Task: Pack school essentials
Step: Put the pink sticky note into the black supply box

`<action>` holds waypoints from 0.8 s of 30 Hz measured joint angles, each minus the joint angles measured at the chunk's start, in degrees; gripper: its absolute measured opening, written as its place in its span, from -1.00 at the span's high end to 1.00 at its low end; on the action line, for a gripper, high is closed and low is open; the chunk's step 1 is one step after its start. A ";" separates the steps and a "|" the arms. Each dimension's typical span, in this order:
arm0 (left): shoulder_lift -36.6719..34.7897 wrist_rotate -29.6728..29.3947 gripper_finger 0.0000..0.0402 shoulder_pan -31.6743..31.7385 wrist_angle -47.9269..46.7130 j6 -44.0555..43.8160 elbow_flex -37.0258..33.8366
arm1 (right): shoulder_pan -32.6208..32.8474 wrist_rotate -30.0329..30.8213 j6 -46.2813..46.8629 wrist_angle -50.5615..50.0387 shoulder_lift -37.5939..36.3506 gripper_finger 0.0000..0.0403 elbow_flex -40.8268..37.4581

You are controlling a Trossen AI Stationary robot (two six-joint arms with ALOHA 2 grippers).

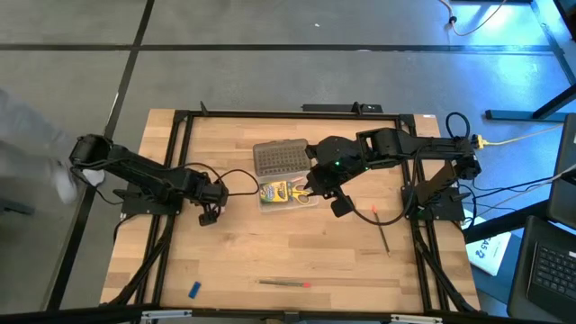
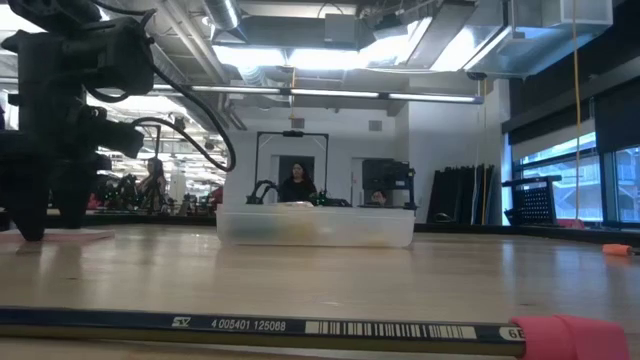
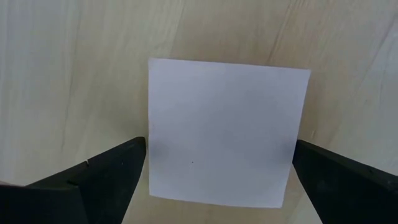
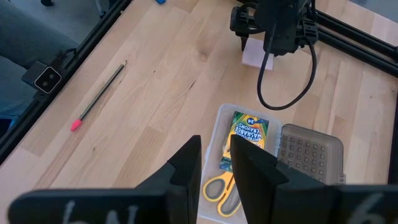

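My left gripper [image 3: 219, 152] is open and low over the square notepad [image 3: 224, 130], which lies flat on the table; one finger stands at each of two opposite edges, and I cannot tell whether they touch. In the low view this gripper [image 2: 40, 200] stands at the pink pad [image 2: 62, 236]. My right gripper [image 4: 216, 168] is open by a narrow gap and hovers above the clear case [image 1: 283, 194]. In the case lie the green-yellow crayon box [image 4: 249, 130] and the yellow-handled scissors [image 4: 219, 188]. Two pencils [image 1: 382, 234] [image 1: 283, 283] and a blue eraser [image 1: 193, 289] lie on the table.
The grey studded lid [image 1: 278, 159] lies just beyond the case toward the far edge. One pencil [image 2: 250, 325] lies along the near edge, close to the low camera. Black frame rails [image 1: 171, 180] run down both sides of the table. People are in the room behind.
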 joint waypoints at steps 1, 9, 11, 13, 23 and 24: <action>0.00 0.00 -0.97 0.00 0.02 -0.02 -0.02 | 0.00 0.00 0.00 -0.01 0.00 0.56 0.00; 0.04 -0.04 -0.92 -0.06 0.02 -1.63 -0.06 | 0.02 0.00 -0.01 0.00 0.00 0.56 0.00; 0.04 -0.07 -0.87 -0.05 0.21 -1.85 -0.07 | 0.00 0.00 0.00 -0.01 0.00 0.56 0.00; 0.04 -0.06 -0.81 -0.09 0.53 -1.80 -0.10 | 0.02 0.00 0.00 -0.01 0.00 0.56 0.00; 0.09 -0.32 -0.61 -0.07 2.16 -5.39 -0.13 | 0.01 0.00 0.00 0.00 0.00 0.56 0.00; 0.09 -0.22 -0.61 -0.07 2.17 -5.71 -0.13 | 0.02 0.00 0.00 -0.01 0.00 0.56 0.00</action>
